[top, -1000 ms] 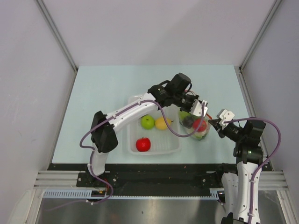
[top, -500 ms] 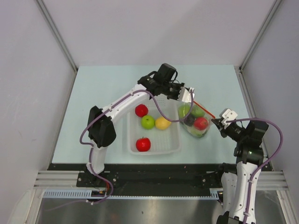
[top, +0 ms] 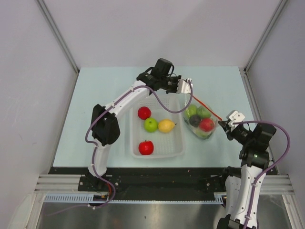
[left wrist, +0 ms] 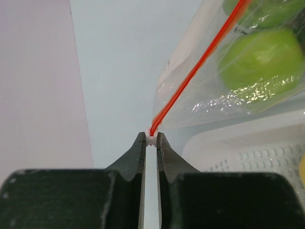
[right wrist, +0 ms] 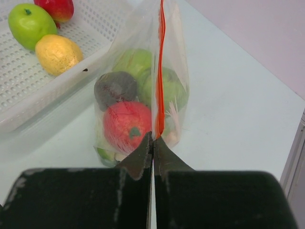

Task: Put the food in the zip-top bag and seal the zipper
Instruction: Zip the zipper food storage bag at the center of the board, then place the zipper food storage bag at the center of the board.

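My left gripper (top: 188, 87) has slid far-left along the zipper (top: 206, 108) and now pinches its far end. My right gripper (right wrist: 152, 137) is clamped on the near end. The bag (top: 212, 130), holding food (top: 206, 125), sits just right of the basket (top: 157, 151); the seal looks closed, I think.

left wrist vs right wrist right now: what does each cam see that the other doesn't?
Left wrist only: the left gripper, shut on one end of the zipper.
Right wrist only: the right gripper, shut on the zipper's other end. It also shows the red fruit and dark lump inside the zip-top bag, and a green apple and red apple in the basket.
Both: the bag, its straight red zipper, green fruit inside and part of the basket.
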You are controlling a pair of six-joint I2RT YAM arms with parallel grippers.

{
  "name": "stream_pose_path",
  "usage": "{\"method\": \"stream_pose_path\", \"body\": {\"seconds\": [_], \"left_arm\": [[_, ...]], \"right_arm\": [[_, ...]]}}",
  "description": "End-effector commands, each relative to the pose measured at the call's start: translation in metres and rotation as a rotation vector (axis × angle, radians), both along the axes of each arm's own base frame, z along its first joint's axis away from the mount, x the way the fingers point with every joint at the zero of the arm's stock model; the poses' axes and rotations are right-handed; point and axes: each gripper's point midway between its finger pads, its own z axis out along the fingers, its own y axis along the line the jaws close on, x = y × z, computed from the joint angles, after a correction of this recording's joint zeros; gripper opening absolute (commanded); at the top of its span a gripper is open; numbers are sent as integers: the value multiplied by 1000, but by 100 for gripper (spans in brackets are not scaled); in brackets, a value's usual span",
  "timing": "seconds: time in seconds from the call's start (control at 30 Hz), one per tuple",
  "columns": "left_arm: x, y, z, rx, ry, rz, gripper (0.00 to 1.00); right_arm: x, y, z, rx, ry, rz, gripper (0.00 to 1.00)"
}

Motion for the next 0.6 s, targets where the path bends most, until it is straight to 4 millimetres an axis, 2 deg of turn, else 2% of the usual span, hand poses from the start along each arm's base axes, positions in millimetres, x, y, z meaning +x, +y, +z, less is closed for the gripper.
{"method": "stream_pose_path", "body": {"seconds": [0.0,0.07,0.1,0.17,0.2,0.23,0.3,0.33,0.4,0.43,0.5,0.57], "left_arm": [[54,28,51,-87,-132,163,9],[57,20,57,-141,-105,180,9],[58,16,71,-176,-111,177,9],[62,2,71,-215,-88,193,9],[65,-2,81,-241,-104,218,8],[67,-14,89,-279,-136,220,8],[74,-24,93,-323,-158,262,8],[78,-32,104,-365,-205,285,8],[83,-42,102,-391,-222,308,9],[85,-46,109,-420,-258,330,9],[91,-51,104,-437,-271,355,9],[97,-52,111,-480,-286,383,9]], "right_arm": [[6,-9,13,0,-33,-42,0],[14,-16,17,8,-44,-76,0],[17,-18,20,28,-40,-93,0],[28,-26,32,27,-85,-125,0],[35,-31,32,39,-82,-141,0],[43,-37,43,35,-130,-166,0],[59,-48,48,48,-148,-204,0],[68,-56,63,26,-219,-231,0],[83,-68,70,0,-273,-261,0],[90,-75,73,-14,-295,-283,0],[104,-87,76,-37,-321,-316,0],[110,-94,85,-59,-349,-334,0]]}}
